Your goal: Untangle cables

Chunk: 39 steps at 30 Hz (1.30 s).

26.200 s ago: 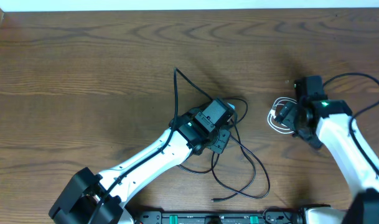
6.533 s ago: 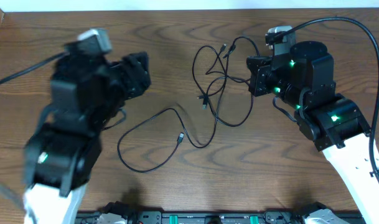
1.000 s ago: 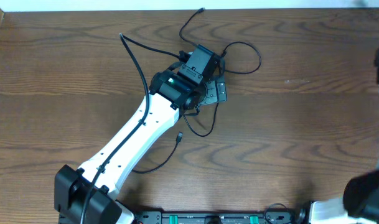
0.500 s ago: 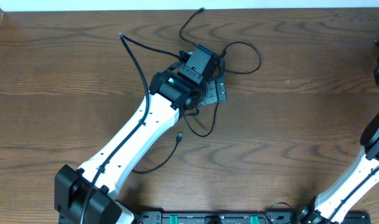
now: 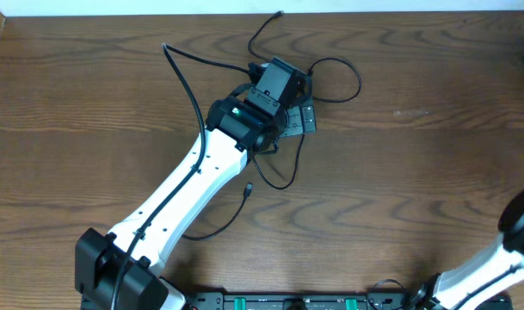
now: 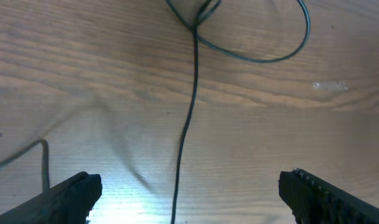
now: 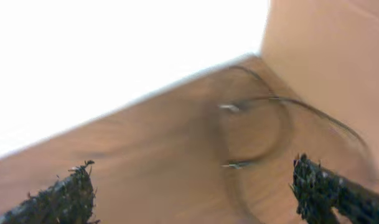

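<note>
1. I see a dark brown wood-grain table (image 5: 416, 189) with a bright white strip (image 5: 115, 7) beyond its far edge.
2. My left gripper (image 6: 189, 183) hangs over the black cables (image 6: 188, 124), which lie looped near the table's far middle. Its jaws are wide apart and grip nothing; one strand runs between the fingers.
3. My right gripper (image 7: 192, 168) is spread wide and bare. Its blurred view shows a dark coiled cord (image 7: 229, 107) on the wood, in a corner beside a tan board (image 7: 338, 50).
</note>
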{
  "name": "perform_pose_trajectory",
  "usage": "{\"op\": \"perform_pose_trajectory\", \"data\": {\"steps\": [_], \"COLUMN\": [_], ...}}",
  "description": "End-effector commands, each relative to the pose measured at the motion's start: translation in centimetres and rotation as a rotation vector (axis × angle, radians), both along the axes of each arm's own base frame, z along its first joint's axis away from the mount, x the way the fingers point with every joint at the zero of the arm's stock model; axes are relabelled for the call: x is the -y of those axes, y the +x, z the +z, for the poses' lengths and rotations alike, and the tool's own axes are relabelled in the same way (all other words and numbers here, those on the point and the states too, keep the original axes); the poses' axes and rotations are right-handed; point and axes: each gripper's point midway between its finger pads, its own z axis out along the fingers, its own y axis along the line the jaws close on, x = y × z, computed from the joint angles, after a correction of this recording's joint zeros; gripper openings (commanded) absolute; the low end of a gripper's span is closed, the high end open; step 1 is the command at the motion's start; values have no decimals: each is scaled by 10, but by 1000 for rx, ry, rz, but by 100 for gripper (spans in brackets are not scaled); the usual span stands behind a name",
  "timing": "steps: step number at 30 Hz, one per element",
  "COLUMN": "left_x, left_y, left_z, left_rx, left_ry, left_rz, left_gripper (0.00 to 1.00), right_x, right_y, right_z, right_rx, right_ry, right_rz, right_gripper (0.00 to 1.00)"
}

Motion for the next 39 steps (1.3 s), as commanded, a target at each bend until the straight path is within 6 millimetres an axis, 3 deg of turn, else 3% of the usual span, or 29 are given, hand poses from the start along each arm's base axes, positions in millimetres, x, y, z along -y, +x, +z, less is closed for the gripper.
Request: {"op": "perform_pose_trajectory", "data": {"steps": [1, 5, 7, 10, 12, 17, 22, 27, 31, 36, 38, 39], "left_x": [-26, -90, -122, -147, -142, -117, -109, -103, -85, -56, -49, -46], "left_y": [7, -2, -14, -34, -50, -56, -57, -51, -33, -10, -8, -9], "left_z": [-3, -1, 3, 4, -1, -11, -25, -49, -70, -94, -104, -108], "left_rx": [12, -35, -73, -162, -276, -381, -441, -494, -525, -558, -584, -598], "left_ry": [82, 160, 166, 130, 57, -52, -81, -72, -120, -206, -216, -215], "left_rz": [63, 357, 518, 648, 652, 673, 790, 896, 874, 826, 813, 809], "left_gripper": [98, 98, 98, 98, 98, 98, 99, 96, 65, 48, 33, 19], "right_x": [-101, -181, -218, -258, -276, -303, -332, -370, -385, -392, -393, -393], "right_y": [0, -11, -13, -12, -8, -5, -6, -15, -16, -20, -20, -20], "right_z": [62, 51, 30, 1, -32, -68, -102, -139, -155, -162, -161, -161], "right_rx": [140, 55, -36, -156, -286, -403, -477, -546, -566, -583, -582, -583], "right_ry": [227, 413, 469, 444, 348, 233, 253, 380, 430, 442, 445, 445], "right_rz": [396, 628, 673, 697, 610, 560, 614, 741, 788, 804, 808, 808], "right_gripper": [99, 99, 99, 99, 99, 99, 99, 99, 98, 89, 80, 64]}}
